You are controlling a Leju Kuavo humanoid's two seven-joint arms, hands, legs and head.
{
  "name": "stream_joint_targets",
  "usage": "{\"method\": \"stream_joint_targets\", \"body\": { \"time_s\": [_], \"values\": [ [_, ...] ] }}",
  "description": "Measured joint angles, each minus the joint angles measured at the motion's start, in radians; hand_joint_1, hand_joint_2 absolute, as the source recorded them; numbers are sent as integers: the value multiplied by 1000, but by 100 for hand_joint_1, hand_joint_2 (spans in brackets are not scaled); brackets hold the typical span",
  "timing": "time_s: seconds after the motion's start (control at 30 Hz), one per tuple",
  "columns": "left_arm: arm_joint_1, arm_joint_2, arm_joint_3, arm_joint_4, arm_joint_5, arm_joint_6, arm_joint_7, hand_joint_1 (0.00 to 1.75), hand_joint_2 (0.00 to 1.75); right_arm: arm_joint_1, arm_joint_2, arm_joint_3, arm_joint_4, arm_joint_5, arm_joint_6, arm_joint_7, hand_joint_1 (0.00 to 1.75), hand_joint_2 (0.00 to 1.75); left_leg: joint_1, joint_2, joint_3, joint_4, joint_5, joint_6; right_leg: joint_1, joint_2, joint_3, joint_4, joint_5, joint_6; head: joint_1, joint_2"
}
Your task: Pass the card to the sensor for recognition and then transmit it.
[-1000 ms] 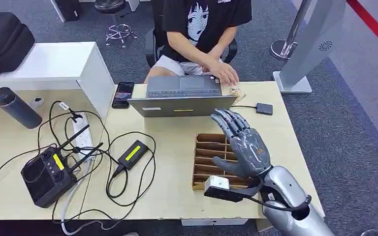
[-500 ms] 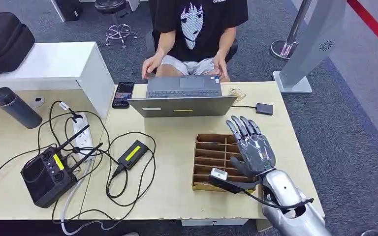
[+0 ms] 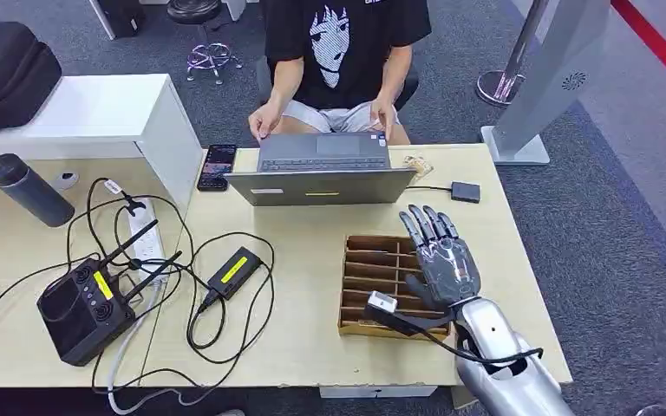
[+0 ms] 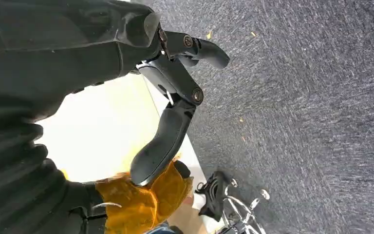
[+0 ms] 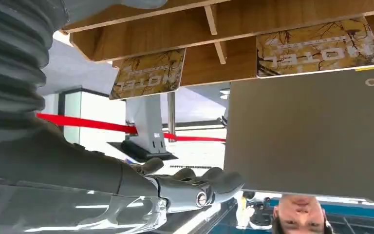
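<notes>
While fingers spread: right hand (image 3: 440, 256) holds nothing over the rack (image 3: 373, 282).
Desk (image 3: 312, 225): laptop (image 3: 321, 178) beyond hand.
Room: grey carpet (image 3: 624, 225).
Change: hand drew back slightly.
Left hand (image 4: 175, 97): grip unclear.

Bright, even indoor light; head view sharp, left wrist view overexposed

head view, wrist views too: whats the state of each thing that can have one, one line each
right hand: open, fingers spread, holding nothing, above the wooden card rack
left hand: holding nothing, hanging over carpet
wooden card rack: flat on the table
hotel cards: two standing in the rack's slots
laptop: open, a person's hands at it
phone: lying flat, screen lit
</notes>
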Motion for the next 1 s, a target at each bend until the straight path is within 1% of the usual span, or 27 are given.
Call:
{"method": "stream_joint_targets", "body": {
  "time_s": [0.47,0.67,0.8,1.0],
  "values": [
    [0,0,1,0,-6,0,0,0,175,3,3,-24,1,3,-1,-1,0,175,0,0,0,0,0,0,0,0,0,0,0,0,0,0],
    [0,-2,5,0,-13,0,0,0,175,7,3,-61,-3,-6,0,-1,0,175,0,0,0,0,0,0,0,0,0,0,0,0,0,0],
    [0,-3,11,0,-19,-1,0,0,175,8,3,-84,-2,24,-5,13,0,175,0,0,0,0,0,0,0,0,0,0,0,0,0,0],
    [0,-3,19,0,-24,-1,0,0,175,8,3,-111,7,20,-13,13,0,175,0,0,0,0,0,0,0,0,0,0,0,0,0,0]
  ]
}}
